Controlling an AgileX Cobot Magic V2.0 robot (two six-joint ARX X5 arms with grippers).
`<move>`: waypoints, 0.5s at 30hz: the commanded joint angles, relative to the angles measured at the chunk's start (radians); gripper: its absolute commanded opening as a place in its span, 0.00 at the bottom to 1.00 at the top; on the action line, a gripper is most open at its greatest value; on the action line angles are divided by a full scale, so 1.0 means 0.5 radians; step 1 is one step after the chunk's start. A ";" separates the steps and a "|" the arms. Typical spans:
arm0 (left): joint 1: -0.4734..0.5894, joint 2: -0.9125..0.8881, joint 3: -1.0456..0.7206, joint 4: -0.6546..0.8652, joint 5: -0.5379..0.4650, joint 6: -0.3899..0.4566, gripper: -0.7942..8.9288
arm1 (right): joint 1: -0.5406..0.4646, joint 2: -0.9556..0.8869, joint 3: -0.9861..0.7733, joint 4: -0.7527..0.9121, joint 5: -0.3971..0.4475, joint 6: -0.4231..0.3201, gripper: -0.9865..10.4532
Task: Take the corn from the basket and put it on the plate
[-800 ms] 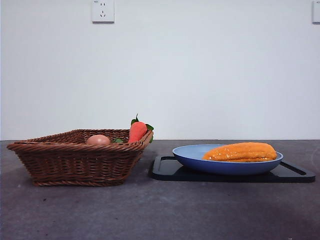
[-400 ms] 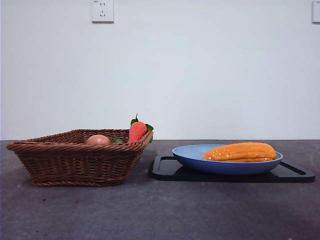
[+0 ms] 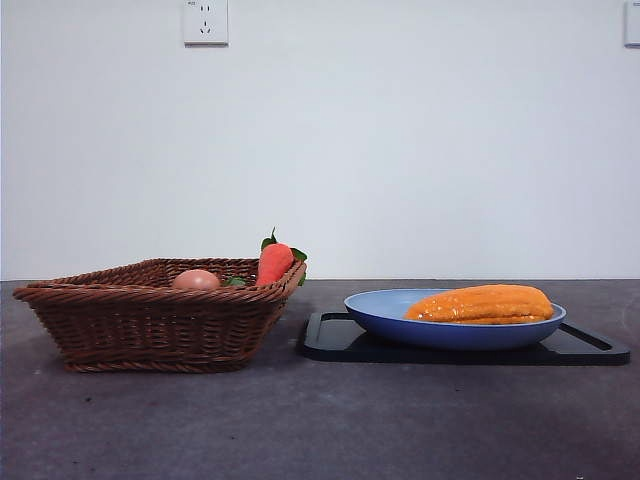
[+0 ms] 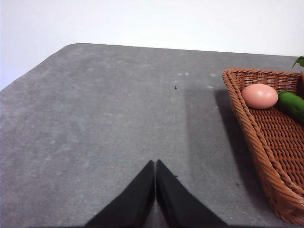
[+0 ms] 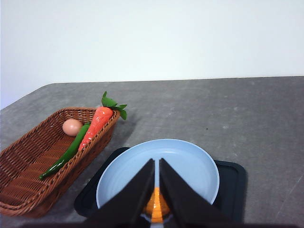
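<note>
The orange-yellow corn [image 3: 484, 305] lies on its side in the blue plate [image 3: 385, 313]; in the right wrist view only a sliver of the corn [image 5: 155, 207] shows behind my jaws. My right gripper [image 5: 156, 164] hangs above the plate [image 5: 190, 164], shut and empty. The brown wicker basket [image 3: 150, 325] stands to the left. My left gripper [image 4: 155, 164] is shut over bare table beside the basket [image 4: 266, 142]. Neither arm shows in the front view.
The plate rests on a flat black tray [image 3: 590, 345]. In the basket lie a red-orange carrot [image 5: 96, 121] with green leaves, a pinkish egg [image 5: 72, 127] and a long green vegetable [image 5: 66, 154]. Grey tabletop surrounds everything.
</note>
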 commanded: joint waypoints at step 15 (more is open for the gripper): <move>0.002 0.001 -0.056 -0.010 0.010 -0.017 0.09 | -0.331 -0.191 -0.239 0.057 0.256 -0.353 0.09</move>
